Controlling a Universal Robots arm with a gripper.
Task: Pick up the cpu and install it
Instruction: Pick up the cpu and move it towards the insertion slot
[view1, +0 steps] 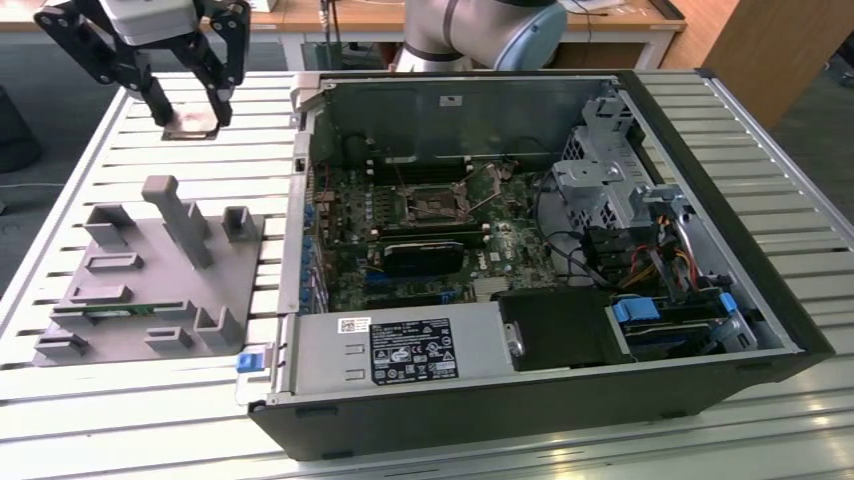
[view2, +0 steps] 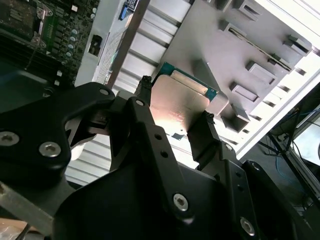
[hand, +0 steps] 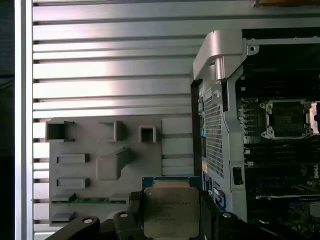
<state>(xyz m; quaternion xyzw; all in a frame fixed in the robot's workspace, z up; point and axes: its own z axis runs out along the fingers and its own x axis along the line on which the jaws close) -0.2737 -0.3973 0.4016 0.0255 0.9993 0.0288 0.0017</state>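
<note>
The cpu is a flat silver-grey square chip, held level above the slatted table at the exterior view's upper left. My gripper is shut on it, one black finger on each of two opposite edges. In both wrist views the cpu sits between the fingers with its metal top and thin green rim showing. It hangs over the table near the grey fixture, apart from the open computer case. The dark motherboard socket lies inside the case with nothing in it.
A grey moulded fixture with posts and slots lies on the table beside the case; a green memory stick rests in one slot. The open case has a raised metal side wall, cables and drive bays.
</note>
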